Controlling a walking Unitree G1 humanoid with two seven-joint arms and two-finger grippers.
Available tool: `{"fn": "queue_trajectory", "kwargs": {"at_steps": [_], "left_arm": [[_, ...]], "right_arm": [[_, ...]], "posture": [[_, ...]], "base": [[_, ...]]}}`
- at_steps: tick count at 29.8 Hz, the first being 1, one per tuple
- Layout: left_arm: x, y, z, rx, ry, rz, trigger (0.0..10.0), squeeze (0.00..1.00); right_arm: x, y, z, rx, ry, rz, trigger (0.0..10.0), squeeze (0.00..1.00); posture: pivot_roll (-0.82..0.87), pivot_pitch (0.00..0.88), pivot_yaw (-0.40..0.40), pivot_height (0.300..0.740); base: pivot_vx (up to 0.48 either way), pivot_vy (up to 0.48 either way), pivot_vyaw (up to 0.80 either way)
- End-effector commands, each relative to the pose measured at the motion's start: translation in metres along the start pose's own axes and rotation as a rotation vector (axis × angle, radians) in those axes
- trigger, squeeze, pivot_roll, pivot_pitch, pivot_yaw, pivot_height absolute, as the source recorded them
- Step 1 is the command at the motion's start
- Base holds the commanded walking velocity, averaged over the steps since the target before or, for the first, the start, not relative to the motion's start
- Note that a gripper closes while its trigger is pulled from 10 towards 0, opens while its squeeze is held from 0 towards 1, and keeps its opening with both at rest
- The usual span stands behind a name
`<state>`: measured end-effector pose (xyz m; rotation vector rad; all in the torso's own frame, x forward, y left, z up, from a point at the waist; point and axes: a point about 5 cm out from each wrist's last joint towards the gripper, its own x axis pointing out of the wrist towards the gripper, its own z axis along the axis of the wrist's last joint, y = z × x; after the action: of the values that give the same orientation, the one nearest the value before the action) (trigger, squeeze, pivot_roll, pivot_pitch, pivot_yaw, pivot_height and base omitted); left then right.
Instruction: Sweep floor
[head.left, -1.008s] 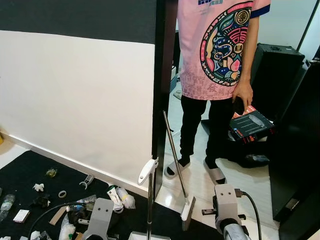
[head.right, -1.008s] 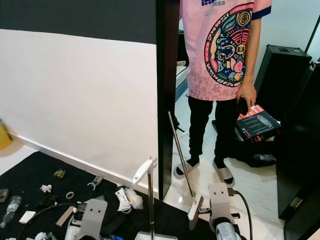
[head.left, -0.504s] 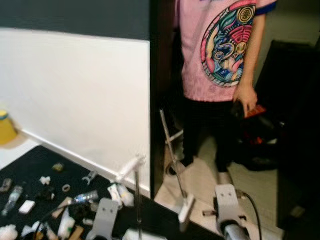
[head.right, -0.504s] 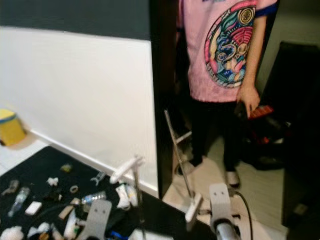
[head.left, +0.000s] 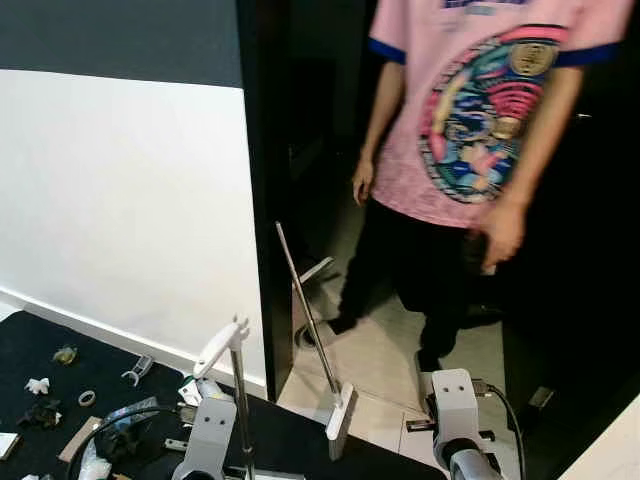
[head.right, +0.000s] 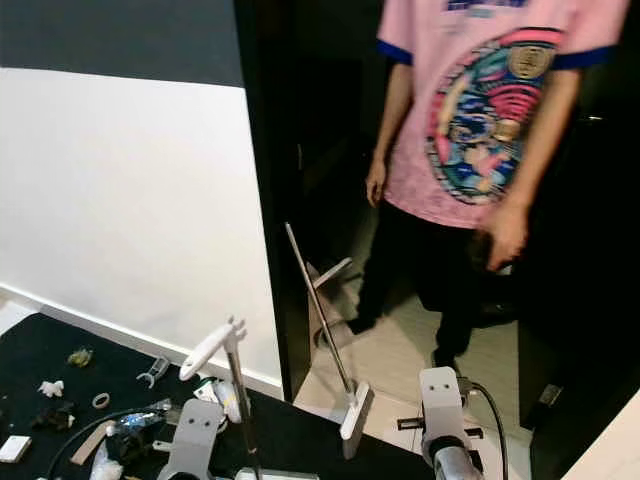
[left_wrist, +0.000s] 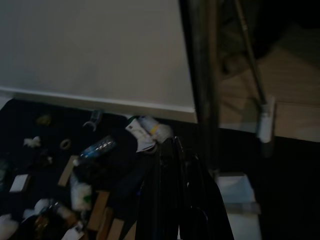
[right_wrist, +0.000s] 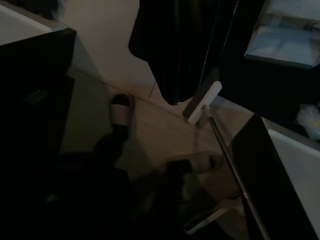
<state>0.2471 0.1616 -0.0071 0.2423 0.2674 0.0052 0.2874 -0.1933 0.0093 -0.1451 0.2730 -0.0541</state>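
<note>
Two long-handled tools are seen ahead: a broom leaned against the black door post, its white head set on the pale floor at the black mat edge, and a dustpan handle stood upright on the mat. Scattered litter is spread over the mat below the white wall. Left gripper fingers are seen pressed together, nothing held. Right gripper fingers' state cannot be told. A person in a pink shirt is stood in the doorway.
</note>
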Motion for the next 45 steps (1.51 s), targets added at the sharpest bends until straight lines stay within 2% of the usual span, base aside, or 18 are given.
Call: {"fn": "queue_trajectory", "kwargs": {"at_steps": [1,6,7,19,20,25,27,30,34,36,38,39,45], "left_arm": [[-0.002,0.004,-0.003,0.024,0.016,0.026,10.0,0.00],[-0.003,0.002,-0.003,0.005,0.017,0.018,10.0,0.00],[-0.004,0.000,-0.002,-0.005,0.007,0.014,10.0,1.00],[-0.005,-0.013,0.012,-0.135,-0.038,-0.042,10.0,0.99],[-0.006,-0.015,0.012,-0.164,-0.030,-0.058,10.0,0.00],[-0.009,-0.020,0.014,-0.242,-0.018,-0.128,10.0,0.00],[-0.007,-0.016,0.016,-0.293,-0.010,-0.136,10.0,0.00],[-0.005,-0.012,0.018,-0.325,-0.009,-0.133,10.0,0.00],[-0.003,-0.007,0.022,-0.328,-0.025,-0.140,10.0,0.00],[0.004,0.003,0.027,-0.288,-0.051,-0.149,10.0,0.00],[0.005,0.004,0.028,-0.284,-0.053,-0.161,10.0,0.00],[0.007,0.006,0.030,-0.278,-0.059,-0.209,10.0,0.00],[0.009,0.009,0.031,-0.266,-0.056,-0.234,10.0,0.00]], "right_arm": [[-0.001,0.001,-0.004,0.001,0.021,0.003,10.0,0.00],[-0.001,0.002,-0.004,0.002,0.021,0.004,10.0,0.00],[-0.001,0.002,-0.004,0.002,0.021,0.005,10.0,0.00],[0.000,0.003,-0.003,0.002,0.019,0.005,10.0,0.00],[0.000,0.003,-0.003,0.002,0.019,0.004,10.0,0.00],[0.000,0.003,-0.003,0.005,0.020,0.002,10.0,0.00],[0.000,0.003,-0.003,0.006,0.019,0.001,10.0,0.00],[-0.001,0.004,-0.003,0.008,0.020,0.000,10.0,0.00],[-0.001,0.003,-0.003,0.010,0.019,-0.001,10.0,0.00],[-0.001,0.003,-0.003,0.013,0.016,-0.004,10.0,0.00],[-0.001,0.003,-0.003,0.013,0.014,-0.004,10.0,0.00],[0.000,0.003,-0.001,0.015,0.008,-0.004,10.0,0.00],[0.000,0.002,0.000,0.016,-0.001,-0.005,10.0,0.00]], "posture": [[0.01,0.075,0.007,0.740],[0.01,0.074,0.010,0.740],[0.02,0.073,0.009,0.740],[0.01,0.061,0.018,0.740],[0.01,0.060,0.020,0.740],[0.01,0.061,0.022,0.740],[0.01,0.064,0.025,0.740],[0.02,0.066,0.025,0.740],[0.01,0.069,0.025,0.740],[0.02,0.079,0.017,0.740],[0.02,0.079,0.017,0.740],[0.01,0.087,0.014,0.740],[0.00,0.105,0.009,0.740]], "base": [[0.000,0.000,0.00],[0.000,0.000,0.00],[0.000,0.000,0.00],[0.000,0.000,0.00],[0.000,0.000,0.00],[0.000,0.000,0.00],[0.000,0.000,0.00],[0.000,0.000,0.00],[0.000,0.000,0.00],[0.000,0.000,0.00],[0.000,0.000,0.00],[0.000,0.000,0.00],[0.000,0.000,0.00]]}}
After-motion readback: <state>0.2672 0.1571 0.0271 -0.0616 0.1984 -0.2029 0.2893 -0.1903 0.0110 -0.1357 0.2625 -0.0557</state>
